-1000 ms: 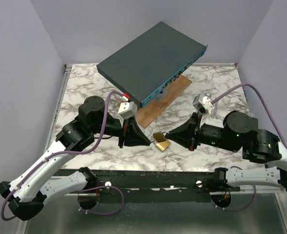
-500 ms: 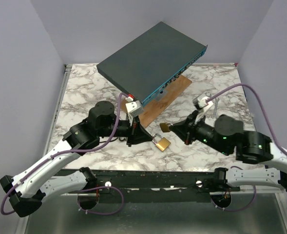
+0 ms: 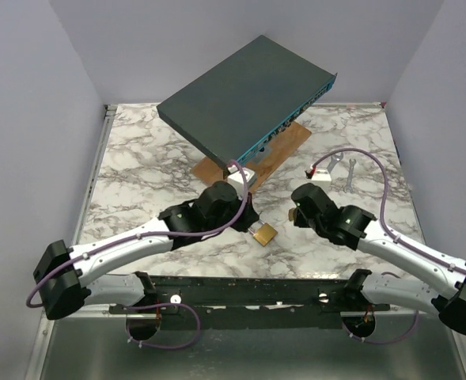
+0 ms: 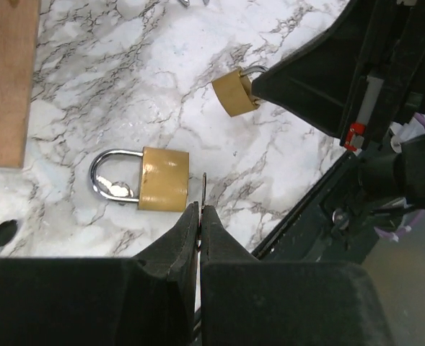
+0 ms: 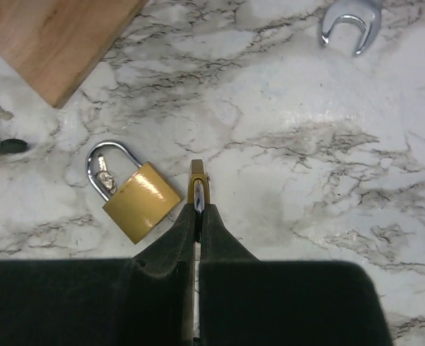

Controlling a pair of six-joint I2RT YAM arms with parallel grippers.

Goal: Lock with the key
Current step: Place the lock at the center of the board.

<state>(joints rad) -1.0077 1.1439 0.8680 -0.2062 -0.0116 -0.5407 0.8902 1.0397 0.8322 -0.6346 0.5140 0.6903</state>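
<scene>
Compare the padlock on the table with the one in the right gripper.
The table padlock lies flat, broad face up, untouched; the held padlock is tilted, clamped in the right gripper. The table padlock's shackle shows fully; the held padlock's is mostly hidden. Both are brass.

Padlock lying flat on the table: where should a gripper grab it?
Probably grab the padlock by its brass body, from straight above, pinching the two narrow edges. It lies flat on the table, so its underside is unreachable, and the shackle is thin and rounded.
</scene>
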